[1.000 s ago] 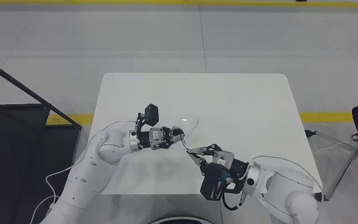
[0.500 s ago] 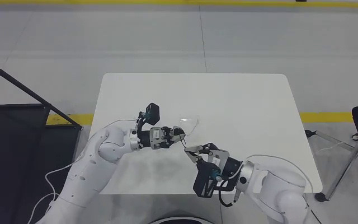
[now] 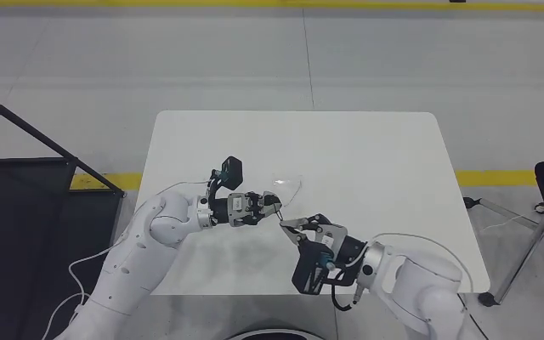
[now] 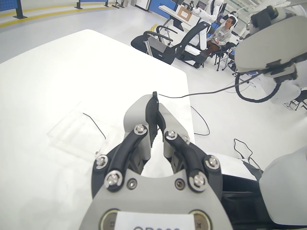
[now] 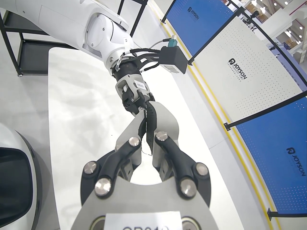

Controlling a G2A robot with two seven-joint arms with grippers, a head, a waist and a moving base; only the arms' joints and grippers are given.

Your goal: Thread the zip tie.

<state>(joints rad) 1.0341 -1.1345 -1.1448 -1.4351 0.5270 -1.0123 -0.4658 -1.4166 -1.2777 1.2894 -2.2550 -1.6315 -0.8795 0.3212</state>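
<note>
Zip tie (image 3: 280, 216) is hanging in the air above the near middle of the table (image 3: 382, 170), stretched between the two grippers. It is a thin, black, flexible strand. In the top view its long axis is running on a short diagonal, from the left gripper (image 3: 272, 205) down and slightly rightward to the right gripper (image 3: 289, 227).

In its own wrist view, the left gripper (image 4: 154, 106) is pressing its ribbed black pads together, with a small black nub poking out at the tip. The right gripper (image 5: 147, 118) is likewise pinching narrowly, its pads meeting on the strand, and it is pointing straight at the left gripper (image 5: 141, 101), nearly tip to tip. Both have pale grey curved finger shells, black linkage bars and round silver bolts.

A clear tray (image 3: 287, 182) is lying flat on the smooth white table just beyond the grippers, and a curved black strand (image 4: 94, 124) is resting on it.
</note>
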